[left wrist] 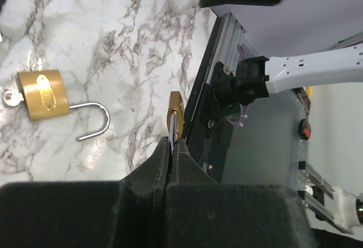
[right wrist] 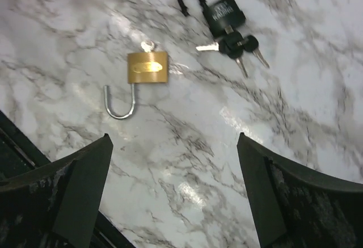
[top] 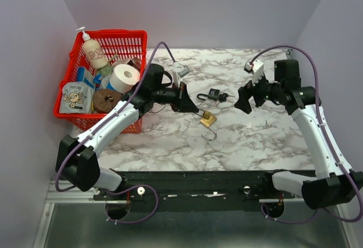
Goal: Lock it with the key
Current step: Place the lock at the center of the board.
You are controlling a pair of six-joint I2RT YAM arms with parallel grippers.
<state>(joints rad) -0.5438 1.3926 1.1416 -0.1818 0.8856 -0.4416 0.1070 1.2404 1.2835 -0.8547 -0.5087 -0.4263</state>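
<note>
Your brass padlock [right wrist: 147, 67] lies flat near the middle of the counter [top: 266, 146]. Its steel shackle [right wrist: 120, 105] is swung open toward the near edge, and a small silver key [right wrist: 147, 46] sits in its far end. Just farther back lies a black padlock [right wrist: 226, 12] with its own keys [right wrist: 238, 46].

Your left tool [left wrist: 172, 144] is pressed together on the shackle of a second brass padlock, seen edge-on. Your right tool [right wrist: 173, 194] hangs spread above the counter, holding nothing.

Expect the lock to be dense, rigid and slick, so it will likely skate on the marble if pushed. Pinch the body across its flat faces, not the shackle. The key head is tiny and gives little purchase.
</note>
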